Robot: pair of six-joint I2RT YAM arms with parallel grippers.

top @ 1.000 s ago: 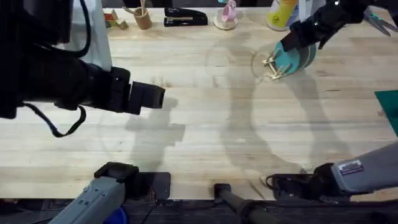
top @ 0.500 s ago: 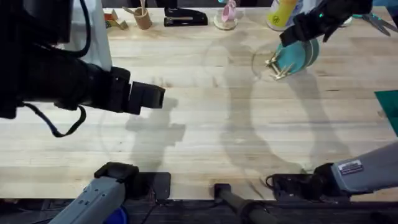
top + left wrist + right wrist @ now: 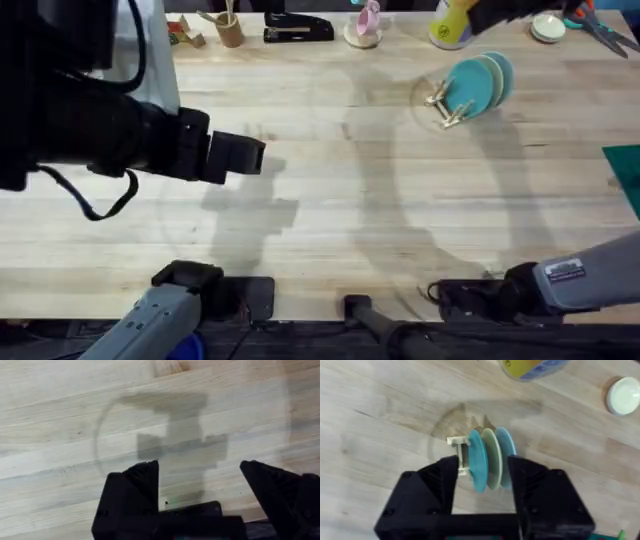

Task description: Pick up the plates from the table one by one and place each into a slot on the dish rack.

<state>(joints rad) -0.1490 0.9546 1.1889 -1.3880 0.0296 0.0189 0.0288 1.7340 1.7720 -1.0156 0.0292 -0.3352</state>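
Note:
Three plates stand upright side by side in the dish rack (image 3: 459,453): a turquoise plate (image 3: 476,461), a pale yellow plate (image 3: 492,455) and a light blue plate (image 3: 506,448). From overhead the dish rack (image 3: 445,104) with the plates (image 3: 481,83) sits at the far right of the table (image 3: 340,200). My right gripper (image 3: 484,463) hangs open above the plates, touching none; its arm (image 3: 505,12) is at the far edge. On the other side, my left gripper (image 3: 199,467) is open over bare wood, and it shows large and dark (image 3: 240,155) at the left.
Along the far edge stand a yellow container (image 3: 452,20), a white lid (image 3: 547,28), scissors (image 3: 603,32), a pink figure (image 3: 366,24), a black stapler (image 3: 298,27) and a cup of sticks (image 3: 228,28). A teal sheet (image 3: 626,166) lies at the right edge.
My right gripper has let go of the turquoise plate in the rack and pulled up and away toward the far edge. The left arm has not moved.

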